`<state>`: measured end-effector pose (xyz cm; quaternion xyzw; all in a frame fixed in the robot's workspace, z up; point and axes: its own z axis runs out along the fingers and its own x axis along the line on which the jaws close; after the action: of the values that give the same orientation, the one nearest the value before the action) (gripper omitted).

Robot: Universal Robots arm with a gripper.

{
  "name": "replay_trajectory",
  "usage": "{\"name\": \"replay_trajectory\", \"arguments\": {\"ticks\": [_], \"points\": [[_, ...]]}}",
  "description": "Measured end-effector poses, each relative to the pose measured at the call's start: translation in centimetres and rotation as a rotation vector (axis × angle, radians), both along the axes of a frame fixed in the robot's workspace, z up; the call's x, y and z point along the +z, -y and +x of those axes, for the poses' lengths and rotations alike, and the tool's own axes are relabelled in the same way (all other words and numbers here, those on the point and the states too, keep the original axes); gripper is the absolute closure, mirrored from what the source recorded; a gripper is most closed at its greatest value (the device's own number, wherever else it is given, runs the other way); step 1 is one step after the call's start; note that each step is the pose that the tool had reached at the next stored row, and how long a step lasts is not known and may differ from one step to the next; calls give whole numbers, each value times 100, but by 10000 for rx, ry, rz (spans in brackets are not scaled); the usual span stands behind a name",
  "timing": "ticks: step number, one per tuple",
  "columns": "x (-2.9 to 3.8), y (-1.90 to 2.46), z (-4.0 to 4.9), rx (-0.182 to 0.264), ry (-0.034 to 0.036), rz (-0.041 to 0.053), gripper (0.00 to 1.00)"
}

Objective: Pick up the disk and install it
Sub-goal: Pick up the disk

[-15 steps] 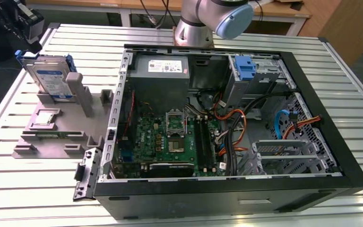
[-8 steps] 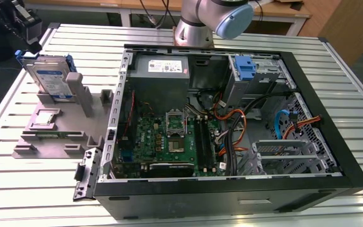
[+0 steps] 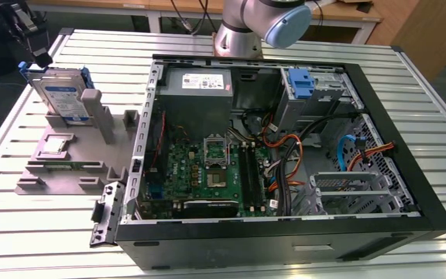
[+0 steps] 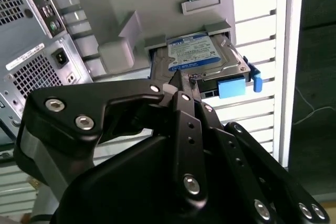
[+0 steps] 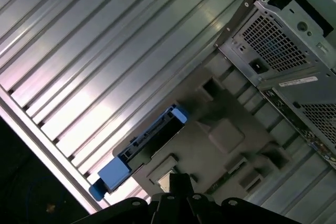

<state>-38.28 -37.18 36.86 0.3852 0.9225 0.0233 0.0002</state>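
your black gripper (image 4: 181, 78), jaws together, hangs by the upright blue-framed silver-grey disk (image 4: 202, 56) (in a grey plastic holder (image 3: 60, 168)) near the slatted metal tabletop (image 3: 37, 232) edge.

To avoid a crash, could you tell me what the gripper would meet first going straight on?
Most likely the disk standing in the grey holder; depth is unclear.

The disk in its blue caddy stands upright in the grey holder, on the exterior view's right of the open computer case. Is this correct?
Only the side is wrong. The disk stands upright in the grey holder on the exterior view's left of the open computer case, as the exterior view shows.
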Motion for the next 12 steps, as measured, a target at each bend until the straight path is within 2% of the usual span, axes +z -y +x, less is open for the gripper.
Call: {"name": "replay_trajectory", "arguments": {"ticks": [3,12], "points": [[-8,0,0,-318,-28,-1,90],[-13,-3,-63,-334,-72,3,90]]}}
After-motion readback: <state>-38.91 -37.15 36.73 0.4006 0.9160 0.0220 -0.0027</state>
